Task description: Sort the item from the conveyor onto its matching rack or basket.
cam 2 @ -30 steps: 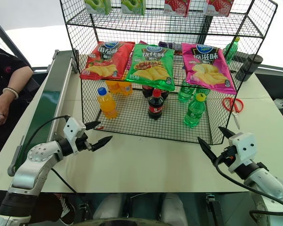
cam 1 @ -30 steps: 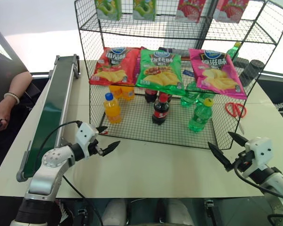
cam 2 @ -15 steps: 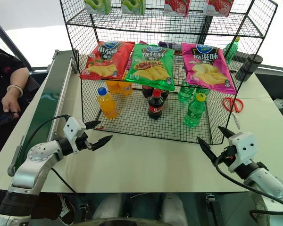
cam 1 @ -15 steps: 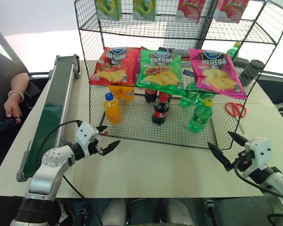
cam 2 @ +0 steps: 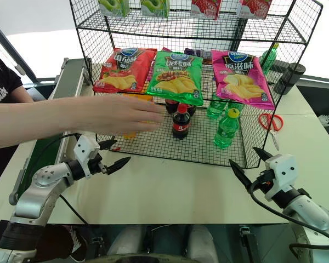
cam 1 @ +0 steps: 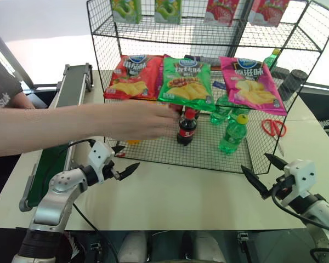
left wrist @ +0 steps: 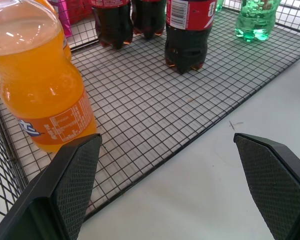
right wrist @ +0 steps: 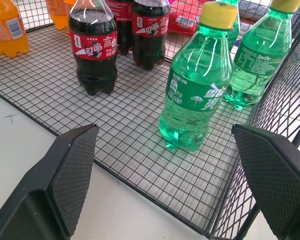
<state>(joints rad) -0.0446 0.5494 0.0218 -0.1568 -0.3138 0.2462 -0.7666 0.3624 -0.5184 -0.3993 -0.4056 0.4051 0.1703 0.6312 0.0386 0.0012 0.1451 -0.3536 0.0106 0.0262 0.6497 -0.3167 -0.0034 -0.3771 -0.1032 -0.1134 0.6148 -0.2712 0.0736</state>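
The item, a green soda bottle (cam 1: 232, 134) with a yellow cap, stands upright on the grid floor of the black wire rack (cam 1: 153, 153), toward its right side. It shows close up in the right wrist view as the green bottle (right wrist: 197, 85). The dark green conveyor (cam 1: 71, 96) runs along the table's left side. My left gripper (cam 1: 129, 158) hovers open and holding nothing at the rack's front left corner. My right gripper (cam 1: 256, 163) is open too, just outside the front right corner. The fingers (left wrist: 75, 185) frame the green bottle.
A person's arm (cam 1: 71, 126) stretches from the left across the conveyor, the hand (cam 1: 148, 120) inside the rack over the orange bottle. Cola bottles (cam 1: 187, 129), more green bottles (cam 1: 222, 109) and hanging chip bags (cam 1: 185, 82) are in the rack. Scissors (cam 1: 273, 127) lie to its right.
The person's arm has reached from the left over the conveyor into the rack and now hides the orange bottle in the head views. Both grippers have stayed still and open.
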